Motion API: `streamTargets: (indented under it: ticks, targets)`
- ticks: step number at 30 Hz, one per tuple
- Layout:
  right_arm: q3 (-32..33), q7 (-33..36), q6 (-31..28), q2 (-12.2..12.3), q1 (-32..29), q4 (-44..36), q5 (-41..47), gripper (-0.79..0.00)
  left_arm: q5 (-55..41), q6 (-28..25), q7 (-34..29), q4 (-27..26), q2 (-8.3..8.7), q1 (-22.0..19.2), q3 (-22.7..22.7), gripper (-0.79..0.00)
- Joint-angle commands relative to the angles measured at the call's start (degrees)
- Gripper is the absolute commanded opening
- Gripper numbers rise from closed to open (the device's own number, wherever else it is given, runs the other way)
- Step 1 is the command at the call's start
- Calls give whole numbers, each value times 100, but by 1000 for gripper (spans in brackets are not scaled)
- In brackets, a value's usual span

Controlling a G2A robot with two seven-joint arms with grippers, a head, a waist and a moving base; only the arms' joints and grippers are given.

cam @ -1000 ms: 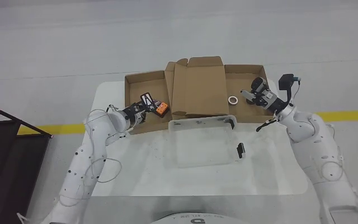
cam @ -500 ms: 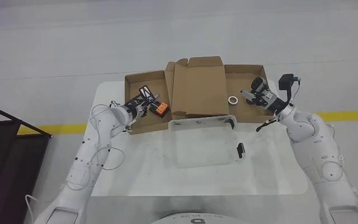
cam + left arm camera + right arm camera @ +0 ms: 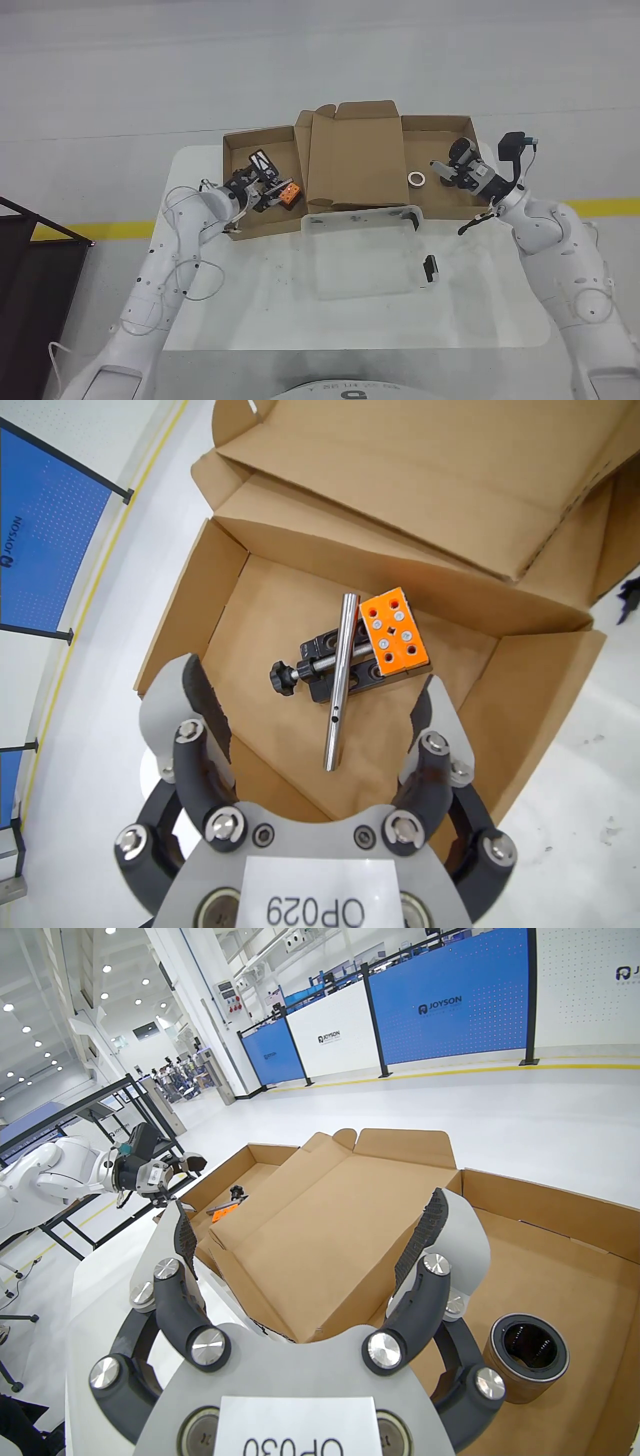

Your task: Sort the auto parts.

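The left gripper [image 3: 310,680] hung with jaws spread and empty. Just past its fingertips a steel rod [image 3: 340,680] lay across a black vise [image 3: 315,689] with an orange block [image 3: 395,630], inside the cardboard box [image 3: 240,600]. The right gripper [image 3: 307,1205], jaws likewise spread and empty, had a cylindrical bearing [image 3: 527,1358] beside one finger.

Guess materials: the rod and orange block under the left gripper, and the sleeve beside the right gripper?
Rod: likely polished steel, given its bright, mirror-like highlights.
Orange block: painted metal or plastic, with an even matte colour and silver screw heads set in.
Sleeve: the brownish shell is perhaps metal mirroring the cardboard. The black rim looks like rubber or plastic, but that is uncertain.
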Motion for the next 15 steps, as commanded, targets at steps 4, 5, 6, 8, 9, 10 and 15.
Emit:
streamTargets:
  ticks: [4, 5, 6, 8, 9, 10, 15]
  targets:
    - [0, 0, 0, 0, 0, 0, 0, -1, -68, 11, 63, -14, 1, 26, -22, 0]
    - [0, 0, 0, 0, 0, 0, 0, -1, -61, 11, 60, -13, 1, 25, -21, 0]
    - [0, 0, 0, 0, 0, 0, 0, -1, -57, 11, 57, -12, 1, 24, -20, 0]
    - [0, 0, 0, 0, 0, 0, 0, 0, -56, 10, 55, -12, 1, 23, -19, 0]
    - [0, 0, 0, 0, 0, 0, 0, 0, -56, 10, 55, -11, 1, 23, -19, 0]
    - [0, 0, 0, 0, 0, 0, 0, -1, -56, 10, 54, -11, 1, 23, -19, 0]
    - [0, 0, 0, 0, 0, 0, 0, 0, -56, 10, 54, -11, 1, 23, -19, 0]
